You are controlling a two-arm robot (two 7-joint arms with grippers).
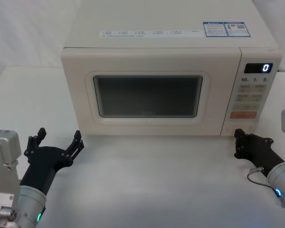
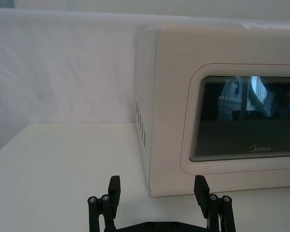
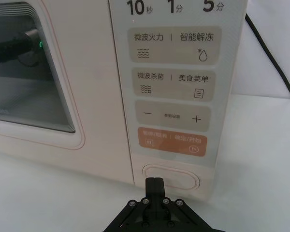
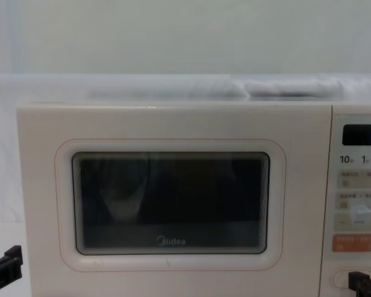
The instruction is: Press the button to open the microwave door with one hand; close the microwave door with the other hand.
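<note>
The cream microwave (image 1: 152,42) stands at the back of the white table, its display reading 0. The microwave door (image 1: 147,95) with its dark window lies flush against the body; it also appears as the door (image 2: 241,121) and door (image 4: 170,204). The pill-shaped button (image 3: 183,178) sits lowest on the keypad strip, also seen as the button (image 4: 341,278). My right gripper (image 3: 154,184) is shut, its tip just in front of the button's left part; I cannot tell if it touches. In the head view the right gripper (image 1: 238,136) is near the microwave's lower right corner. My left gripper (image 1: 58,137) is open, near the door's lower left corner, holding nothing; its fingers (image 2: 114,186) point at that corner.
An orange-pink key (image 3: 170,141) lies directly above the button, with grey keys higher up. A black power cord (image 3: 268,55) runs down behind the microwave's right side. White table (image 1: 152,180) stretches in front between the two arms. A white backdrop (image 2: 63,67) hangs behind.
</note>
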